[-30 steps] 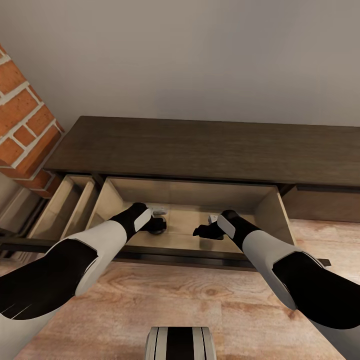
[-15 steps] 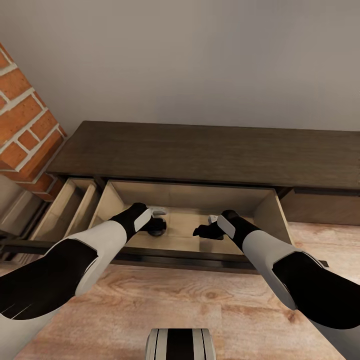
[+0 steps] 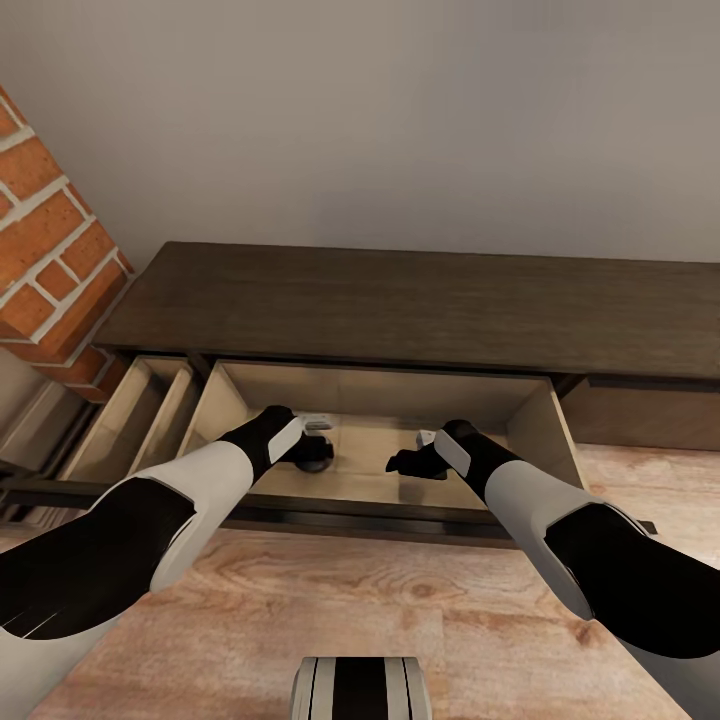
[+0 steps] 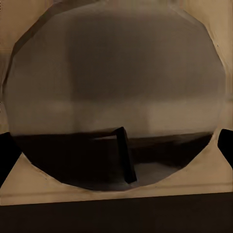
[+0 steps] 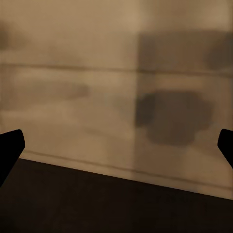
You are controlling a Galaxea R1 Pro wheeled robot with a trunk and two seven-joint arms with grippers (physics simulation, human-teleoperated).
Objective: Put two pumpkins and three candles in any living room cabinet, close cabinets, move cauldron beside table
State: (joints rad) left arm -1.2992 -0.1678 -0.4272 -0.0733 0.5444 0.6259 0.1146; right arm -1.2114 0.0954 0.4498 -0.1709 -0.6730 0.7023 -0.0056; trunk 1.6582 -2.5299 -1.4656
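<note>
The long dark-brown cabinet (image 3: 400, 310) stands against the wall with its wide middle drawer (image 3: 548, 425) pulled out, showing a pale beige inside. Both my grippers reach down into that drawer. My left gripper (image 3: 318, 450) is open, its fingertips (image 4: 6, 153) standing either side of a grey-olive candle (image 4: 116, 77). The left wrist view looks straight down on the candle's round top and dark wick, resting on the drawer floor. My right gripper (image 3: 400, 463) is open over bare drawer floor (image 5: 97, 97), with nothing between its fingers.
A narrower drawer (image 3: 130, 420) at the cabinet's left end also stands open, beside the brick fireplace (image 3: 50, 260). To the right a drawer front (image 3: 650, 410) is shut. Light wood floor (image 3: 330, 600) lies between my base (image 3: 360, 690) and the cabinet.
The head camera shifted slightly a second ago, so the cabinet sits a little lower in the picture. Both arms and the candle have held still since.
</note>
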